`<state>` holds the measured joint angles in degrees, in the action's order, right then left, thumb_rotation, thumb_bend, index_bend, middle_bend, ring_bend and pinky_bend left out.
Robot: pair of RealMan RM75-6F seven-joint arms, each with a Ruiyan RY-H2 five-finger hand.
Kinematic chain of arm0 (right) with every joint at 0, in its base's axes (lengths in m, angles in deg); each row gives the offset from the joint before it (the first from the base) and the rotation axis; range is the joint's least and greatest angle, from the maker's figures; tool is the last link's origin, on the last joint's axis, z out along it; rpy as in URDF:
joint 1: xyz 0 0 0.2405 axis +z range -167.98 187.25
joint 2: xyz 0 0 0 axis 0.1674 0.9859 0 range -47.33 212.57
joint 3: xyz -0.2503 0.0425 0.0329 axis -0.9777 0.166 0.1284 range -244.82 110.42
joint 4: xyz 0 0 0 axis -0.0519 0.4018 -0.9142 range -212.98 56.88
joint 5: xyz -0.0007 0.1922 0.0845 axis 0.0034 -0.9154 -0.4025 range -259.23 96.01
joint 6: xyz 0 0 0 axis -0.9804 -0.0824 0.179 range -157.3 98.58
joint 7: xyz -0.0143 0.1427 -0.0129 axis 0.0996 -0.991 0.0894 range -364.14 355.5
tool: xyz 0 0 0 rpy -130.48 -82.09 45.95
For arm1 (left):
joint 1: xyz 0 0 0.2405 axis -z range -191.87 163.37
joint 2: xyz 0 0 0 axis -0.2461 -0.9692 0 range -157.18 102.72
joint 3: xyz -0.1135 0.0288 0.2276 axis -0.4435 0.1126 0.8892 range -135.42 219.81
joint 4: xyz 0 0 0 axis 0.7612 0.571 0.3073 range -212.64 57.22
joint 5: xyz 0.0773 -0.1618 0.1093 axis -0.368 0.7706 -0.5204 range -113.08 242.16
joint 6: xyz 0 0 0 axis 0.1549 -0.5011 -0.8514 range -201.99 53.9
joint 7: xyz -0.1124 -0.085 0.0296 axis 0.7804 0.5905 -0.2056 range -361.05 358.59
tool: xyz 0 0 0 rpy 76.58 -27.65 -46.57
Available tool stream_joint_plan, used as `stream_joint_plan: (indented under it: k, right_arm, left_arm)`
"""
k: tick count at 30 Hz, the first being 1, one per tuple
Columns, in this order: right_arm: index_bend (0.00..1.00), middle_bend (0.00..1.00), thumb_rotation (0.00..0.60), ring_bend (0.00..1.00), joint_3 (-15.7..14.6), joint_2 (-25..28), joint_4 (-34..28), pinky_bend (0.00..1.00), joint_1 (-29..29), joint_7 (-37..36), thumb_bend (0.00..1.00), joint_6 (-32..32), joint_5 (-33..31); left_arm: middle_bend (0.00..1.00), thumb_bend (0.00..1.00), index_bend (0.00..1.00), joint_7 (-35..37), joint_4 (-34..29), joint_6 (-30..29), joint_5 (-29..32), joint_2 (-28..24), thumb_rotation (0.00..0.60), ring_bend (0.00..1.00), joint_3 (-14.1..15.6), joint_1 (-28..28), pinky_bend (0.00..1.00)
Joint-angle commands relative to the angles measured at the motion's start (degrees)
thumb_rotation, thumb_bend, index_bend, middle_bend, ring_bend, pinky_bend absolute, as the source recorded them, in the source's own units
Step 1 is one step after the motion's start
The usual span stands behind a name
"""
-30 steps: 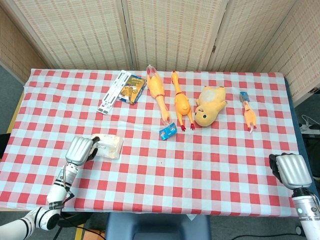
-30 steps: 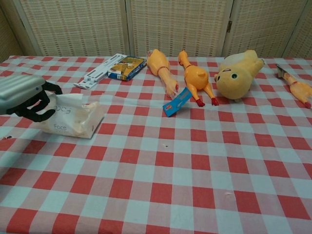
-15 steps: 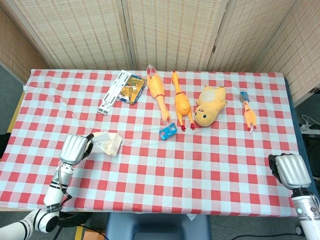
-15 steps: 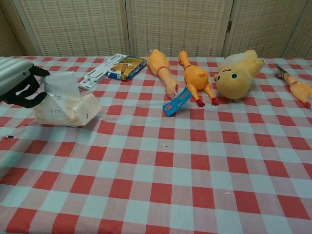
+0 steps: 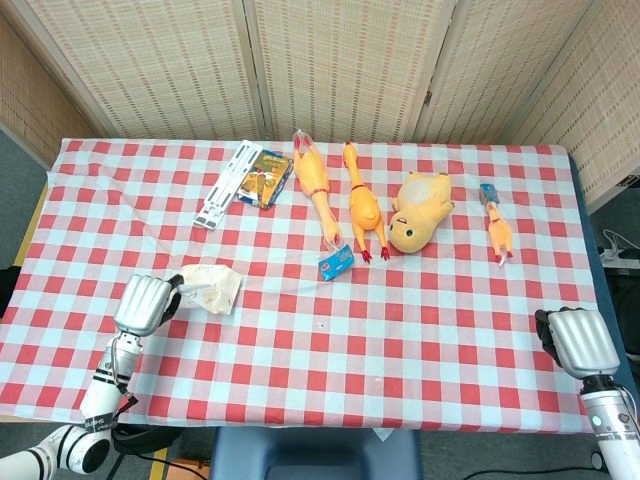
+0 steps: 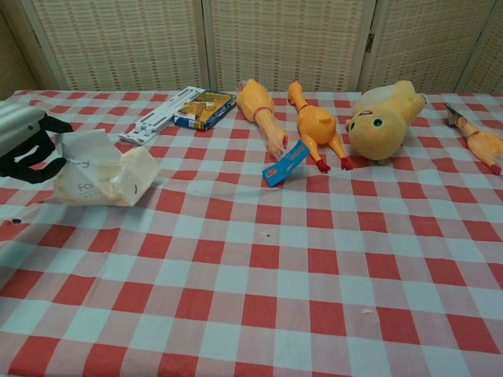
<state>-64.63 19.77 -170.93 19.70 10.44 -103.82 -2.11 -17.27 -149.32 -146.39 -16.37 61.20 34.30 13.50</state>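
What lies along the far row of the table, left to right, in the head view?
White rack → yellow box → long-necked rubber chicken → second rubber chicken → yellow plush toy → small rubber chicken.

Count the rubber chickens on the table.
3: two big rubber chickens side by side at the far middle, and a small rubber chicken far right, beyond the plush toy. None seems hidden.

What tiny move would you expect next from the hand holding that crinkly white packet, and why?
Probably a slight lowering. The left hand grips one end of the white packet, whose other end looks to rest on the checked tablecloth; lowering it would bring the held end down to the cloth.
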Motion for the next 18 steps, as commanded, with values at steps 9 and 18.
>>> stream_joint_plan:
  k: [9, 18]
  right_arm:
    - [0.86, 0.73, 0.6, 0.61, -0.1, 0.07, -0.08, 0.65, 0.03, 0.16, 0.92, 0.05, 0.04]
    - [0.86, 0.73, 0.6, 0.61, -0.11, 0.12, -0.07, 0.65, 0.0, -0.1, 0.92, -0.04, 0.12]
  left_arm:
    - [0.88, 0.52, 0.47, -0.15, 0.25, 1.8, 0.85, 0.88, 0.6, 0.89, 0.79, 0.17, 0.93]
    - [0.89, 0.53, 0.62, 1.37, 0.75, 0.94, 0.68, 1.64, 0.6, 0.9, 0.6, 0.02, 0.94]
